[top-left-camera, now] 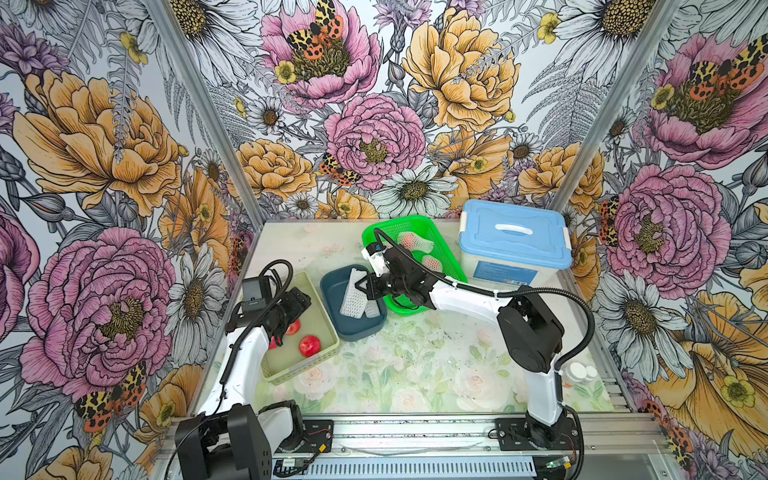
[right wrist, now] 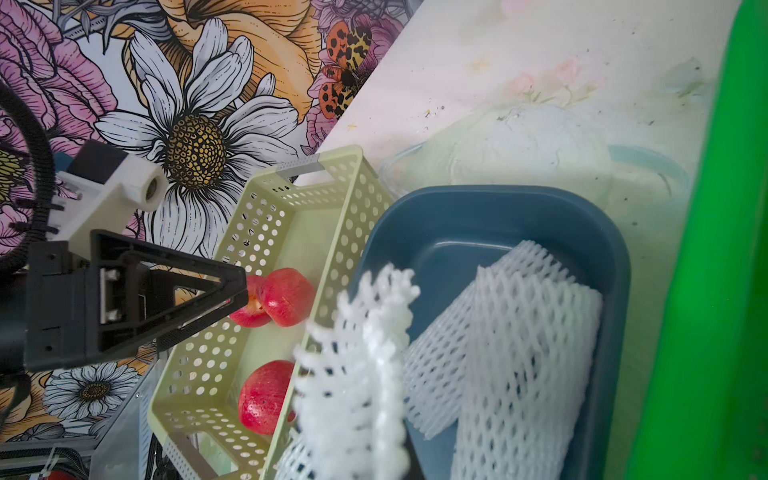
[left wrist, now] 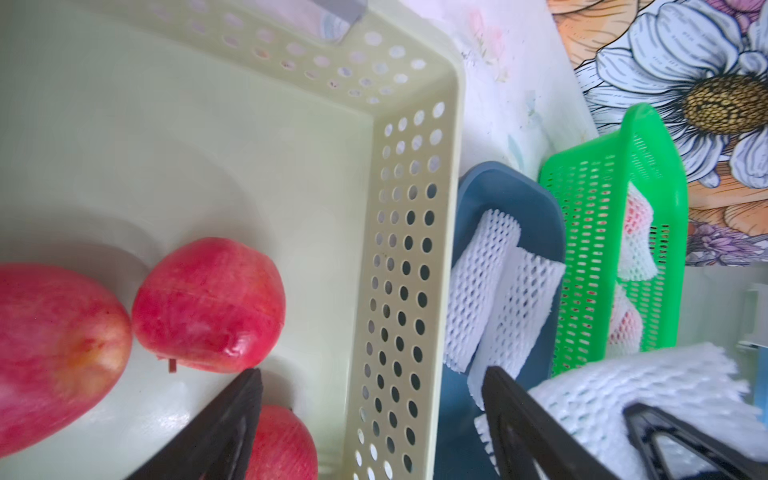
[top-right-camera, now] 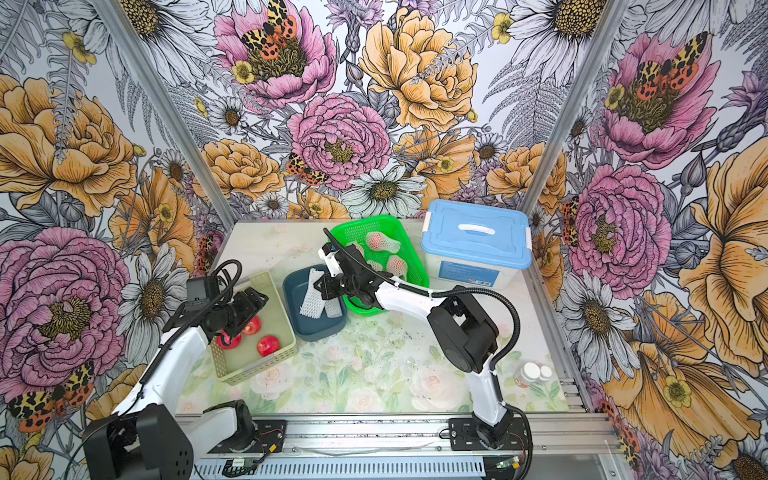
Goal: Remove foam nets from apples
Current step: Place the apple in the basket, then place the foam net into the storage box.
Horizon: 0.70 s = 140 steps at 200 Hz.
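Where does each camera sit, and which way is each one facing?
Top views: overhead, looking down at the table; left arm, right arm show.
Left wrist: above the cream basket, facing apples; open left pincer shows.
Right wrist: above the blue tray; right pincer grips foam net.
Shared: both wrist views show apples, blue tray.

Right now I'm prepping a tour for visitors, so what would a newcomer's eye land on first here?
The loud floral walls on every side grab attention first. Next come the bare red apples in the cream basket below the left gripper, and the bright green basket of netted apples at the back. Over the blue tray, the right gripper pinches a white foam net.
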Each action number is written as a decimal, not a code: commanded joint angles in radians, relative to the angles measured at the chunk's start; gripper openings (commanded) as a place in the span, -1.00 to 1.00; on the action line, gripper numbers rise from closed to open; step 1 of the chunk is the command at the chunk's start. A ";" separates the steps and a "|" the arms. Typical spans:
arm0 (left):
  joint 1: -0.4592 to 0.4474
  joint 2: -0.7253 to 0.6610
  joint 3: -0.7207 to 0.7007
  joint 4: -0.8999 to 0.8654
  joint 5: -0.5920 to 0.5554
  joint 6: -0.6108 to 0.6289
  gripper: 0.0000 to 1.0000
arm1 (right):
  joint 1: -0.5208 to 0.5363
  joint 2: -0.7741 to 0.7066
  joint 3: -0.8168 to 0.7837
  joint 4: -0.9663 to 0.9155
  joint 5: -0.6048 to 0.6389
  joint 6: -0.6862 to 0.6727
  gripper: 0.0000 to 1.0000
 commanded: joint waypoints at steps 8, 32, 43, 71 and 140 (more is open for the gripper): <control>-0.003 -0.031 0.023 0.054 0.049 0.013 0.69 | 0.002 0.017 0.035 0.000 -0.011 -0.018 -1.00; -0.004 -0.027 0.025 0.054 0.061 0.005 0.71 | 0.002 0.036 0.057 -0.006 -0.012 -0.021 -1.00; -0.004 -0.034 0.027 0.054 0.063 0.001 0.72 | 0.002 0.050 0.070 -0.013 -0.016 -0.021 -1.00; -0.005 -0.056 0.046 0.057 0.093 0.008 0.78 | 0.002 0.079 0.093 -0.031 -0.030 -0.021 -1.00; -0.005 -0.045 0.068 0.056 0.137 0.016 0.89 | 0.022 0.101 0.126 -0.101 -0.012 -0.051 -0.17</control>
